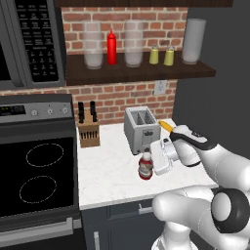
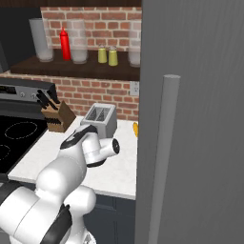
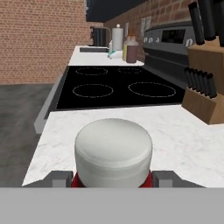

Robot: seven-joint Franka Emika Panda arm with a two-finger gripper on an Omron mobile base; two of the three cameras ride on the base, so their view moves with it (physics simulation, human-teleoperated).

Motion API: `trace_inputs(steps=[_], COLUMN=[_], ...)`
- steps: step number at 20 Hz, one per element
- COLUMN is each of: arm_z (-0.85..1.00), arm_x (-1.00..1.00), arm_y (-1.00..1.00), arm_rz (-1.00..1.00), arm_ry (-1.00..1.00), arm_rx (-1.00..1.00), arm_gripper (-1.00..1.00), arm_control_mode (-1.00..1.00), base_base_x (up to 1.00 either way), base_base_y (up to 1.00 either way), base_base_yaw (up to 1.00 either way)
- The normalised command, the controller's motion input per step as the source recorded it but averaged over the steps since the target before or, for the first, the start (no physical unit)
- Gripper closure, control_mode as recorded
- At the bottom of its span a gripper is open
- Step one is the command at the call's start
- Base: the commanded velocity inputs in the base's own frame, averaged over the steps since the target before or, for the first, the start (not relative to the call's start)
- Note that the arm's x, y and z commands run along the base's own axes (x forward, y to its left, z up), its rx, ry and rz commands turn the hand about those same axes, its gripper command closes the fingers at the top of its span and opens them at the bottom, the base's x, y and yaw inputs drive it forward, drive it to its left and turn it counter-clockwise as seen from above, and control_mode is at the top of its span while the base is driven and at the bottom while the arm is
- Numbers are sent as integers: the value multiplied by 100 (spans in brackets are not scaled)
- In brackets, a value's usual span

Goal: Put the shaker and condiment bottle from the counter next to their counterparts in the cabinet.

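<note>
The condiment bottle stands on the counter in front of the toaster. The gripper flanks it, probably pinching it for the cabinet, where 2 shakers stand.

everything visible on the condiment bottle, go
The condiment bottle is squat and red with a white label band and a pale, round, flat-topped cap. It stands upright on the white counter, in front of the toaster. The gripper is at its side, fingers flanking it below the cap; contact is unclear.
</note>
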Motion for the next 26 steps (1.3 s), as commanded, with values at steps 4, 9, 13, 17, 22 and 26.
trace_inputs(steps=[4, 9, 13, 17, 22, 26], arm_z=[0, 3, 34, 57, 71, 76], arm_x=[0, -1, -5, -9, -19, -16], arm_y=[0, 2, 20, 31, 29, 37], arm_rz=[0, 0, -2, -5, -8, -10], arm_ry=[0, 0, 0, 0, 0, 0], arm_rx=[0, -1, -5, -4, 0, 0], arm_gripper=[100, 100, 100, 100, 100, 100], arm_control_mode=[-100, -100, -100, -100, -100, -100], base_base_x=[0, 0, 0, 0, 0, 0], base_base_y=[0, 0, 0, 0, 0, 0], base_base_yaw=[0, 0, 0, 0, 0, 0])
